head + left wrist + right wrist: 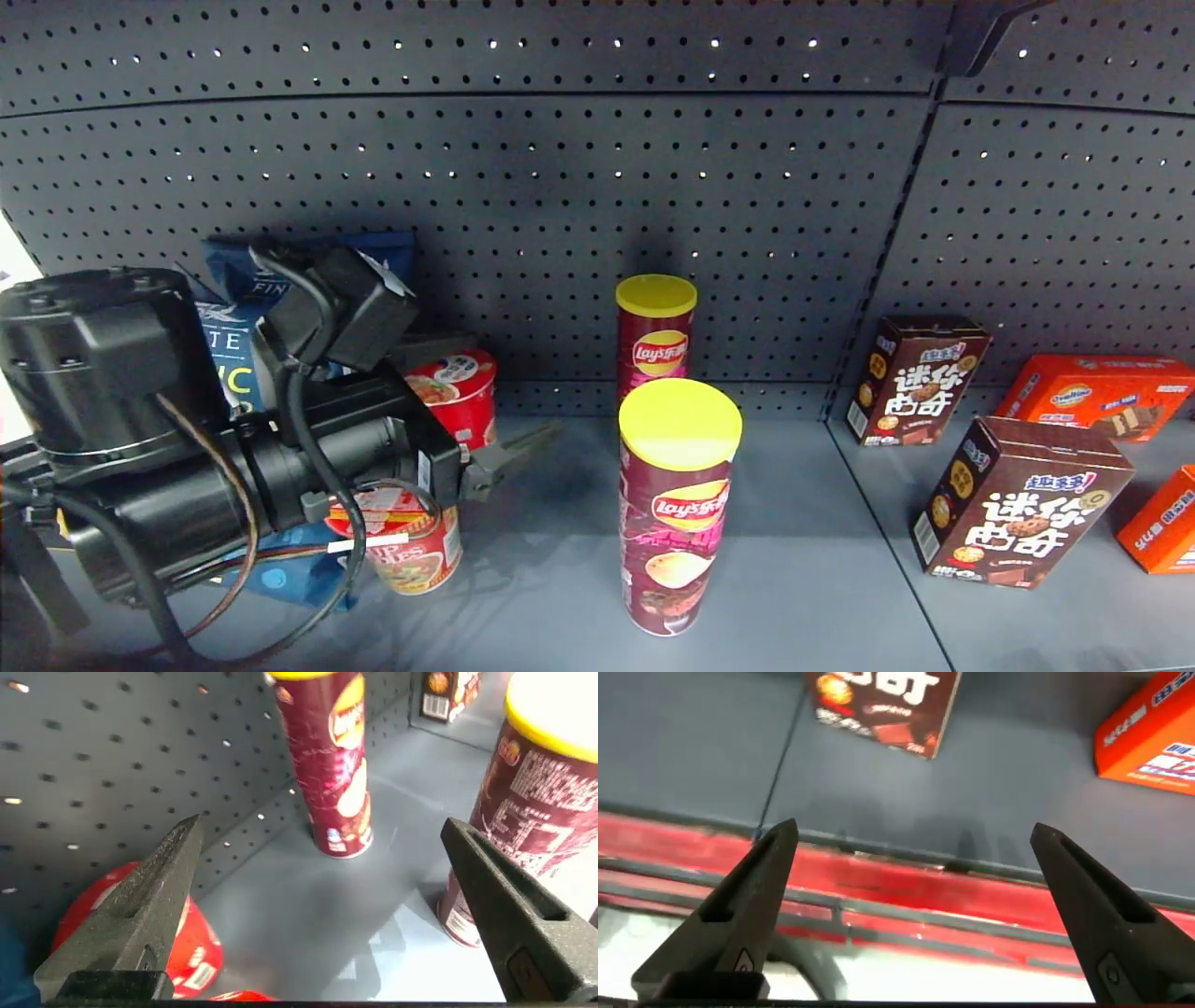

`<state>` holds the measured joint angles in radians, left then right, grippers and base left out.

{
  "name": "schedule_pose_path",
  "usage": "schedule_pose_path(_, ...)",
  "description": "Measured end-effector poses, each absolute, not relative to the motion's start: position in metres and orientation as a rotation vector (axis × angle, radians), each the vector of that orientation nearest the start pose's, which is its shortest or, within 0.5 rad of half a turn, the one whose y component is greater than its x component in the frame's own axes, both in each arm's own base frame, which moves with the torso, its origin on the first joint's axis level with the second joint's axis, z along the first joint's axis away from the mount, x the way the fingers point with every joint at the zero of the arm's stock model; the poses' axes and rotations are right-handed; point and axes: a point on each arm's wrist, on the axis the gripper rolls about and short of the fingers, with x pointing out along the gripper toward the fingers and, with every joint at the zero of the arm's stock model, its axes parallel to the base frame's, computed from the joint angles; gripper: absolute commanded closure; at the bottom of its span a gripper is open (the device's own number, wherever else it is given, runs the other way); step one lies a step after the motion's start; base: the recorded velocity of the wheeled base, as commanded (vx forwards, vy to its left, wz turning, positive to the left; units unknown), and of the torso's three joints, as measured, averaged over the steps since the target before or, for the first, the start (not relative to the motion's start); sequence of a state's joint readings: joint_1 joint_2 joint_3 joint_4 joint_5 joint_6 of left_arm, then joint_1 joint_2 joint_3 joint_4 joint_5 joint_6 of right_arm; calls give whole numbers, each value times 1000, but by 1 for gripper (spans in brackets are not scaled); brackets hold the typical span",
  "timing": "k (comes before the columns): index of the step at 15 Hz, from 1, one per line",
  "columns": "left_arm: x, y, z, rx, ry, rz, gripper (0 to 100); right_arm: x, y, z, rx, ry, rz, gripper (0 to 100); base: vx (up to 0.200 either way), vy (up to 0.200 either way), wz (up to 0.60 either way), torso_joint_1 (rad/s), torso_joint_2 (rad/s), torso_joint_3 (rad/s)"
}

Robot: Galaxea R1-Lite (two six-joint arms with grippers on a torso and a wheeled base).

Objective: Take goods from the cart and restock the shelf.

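Jaws on both arms stand apart. You see the left jaws low over the shelf (822, 579) beside two red noodle cups (457, 392) — two chip cans (677, 504) stand upright just beyond, one behind the other. The right jaws hang before the shelf's red front edge

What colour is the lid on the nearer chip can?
The lid is yellow, on a maroon chip can; clearest in the head view.
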<state>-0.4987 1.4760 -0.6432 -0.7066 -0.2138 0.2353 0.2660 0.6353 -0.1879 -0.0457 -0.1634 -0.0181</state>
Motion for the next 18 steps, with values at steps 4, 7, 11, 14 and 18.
schedule_pose_path(4, 210, -108, 219, 233, 3, -668, 0, 23, 1, 125, -78, 280, 50, 0, 0, 0, 0, 0, 0, 0)
schedule_pose_path(7, 210, -94, 229, 229, -29, -597, 0, 10, -3, 118, -57, 212, -49, 0, 0, 0, 0, 0, 0, 0)
schedule_pose_path(11, 206, -82, 243, 223, -75, -480, 0, -8, -5, 97, -61, 138, -151, 0, 0, 0, 0, 0, 0, 0)
schedule_pose_path(14, 204, -71, 253, 219, -109, -419, 0, -19, -4, 87, -59, 81, -172, 0, 0, 0, 0, 0, 0, 0)
schedule_pose_path(18, 192, -40, 264, 220, -151, -286, 0, -25, -4, 84, -52, 11, -160, 0, 0, 0, 0, 0, 0, 0)
